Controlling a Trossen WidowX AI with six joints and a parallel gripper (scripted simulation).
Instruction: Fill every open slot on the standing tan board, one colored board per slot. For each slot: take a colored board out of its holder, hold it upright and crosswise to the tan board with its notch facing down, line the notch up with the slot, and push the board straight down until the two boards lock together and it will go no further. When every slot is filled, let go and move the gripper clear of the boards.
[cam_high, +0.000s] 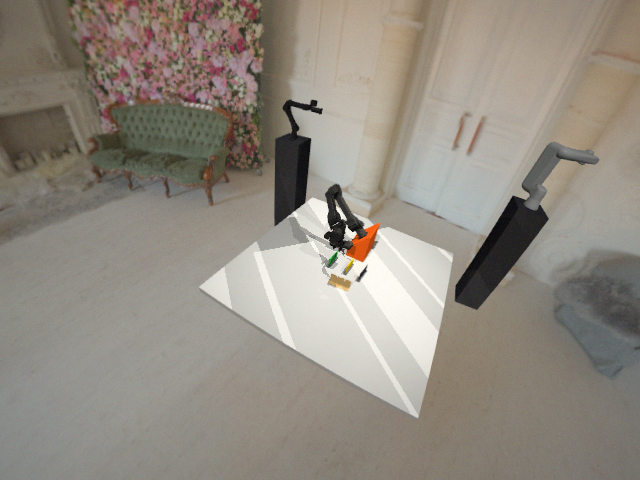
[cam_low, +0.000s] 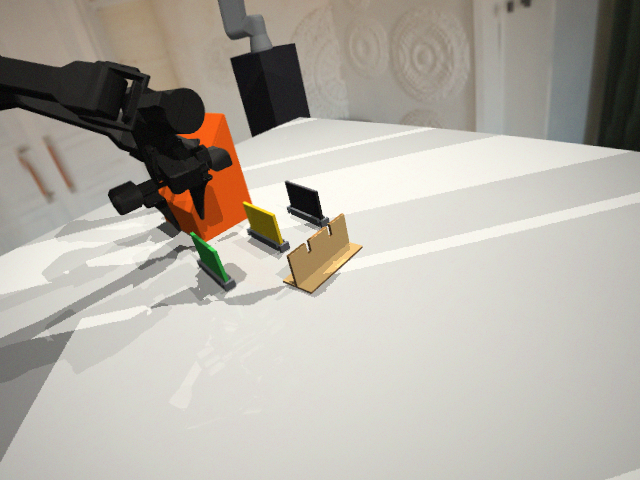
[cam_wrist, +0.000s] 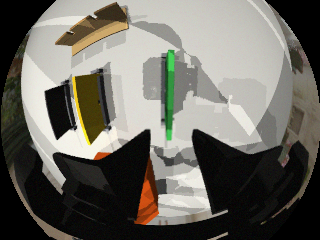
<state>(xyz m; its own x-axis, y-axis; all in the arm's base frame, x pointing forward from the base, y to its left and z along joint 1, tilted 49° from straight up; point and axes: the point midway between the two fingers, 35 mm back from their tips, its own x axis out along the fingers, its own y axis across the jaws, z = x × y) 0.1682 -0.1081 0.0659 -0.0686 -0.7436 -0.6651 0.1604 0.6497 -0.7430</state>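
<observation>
The tan board (cam_high: 339, 282) (cam_low: 317, 254) (cam_wrist: 102, 34) stands on its flat base, with two open slots showing in its top edge. A green board (cam_high: 332, 259) (cam_low: 209, 256) (cam_wrist: 170, 95), a yellow board (cam_high: 348, 266) (cam_low: 263, 223) (cam_wrist: 88, 107) and a black board (cam_high: 362, 273) (cam_low: 303, 198) (cam_wrist: 58, 111) each stand upright in a dark grey holder. Their notches cannot be made out. My gripper (cam_low: 190, 222) (cam_wrist: 171, 134) is partly open and empty, above and behind the green board. In the wrist view the green board lines up with the gap between the fingertips.
A large orange wedge-shaped block (cam_high: 364, 245) (cam_low: 227, 180) (cam_wrist: 148, 197) stands under the arm's base, close behind the yellow board. The yellow and black boards stand to one side of the green one. Two dark pedestals with other arms stand beyond the table edge.
</observation>
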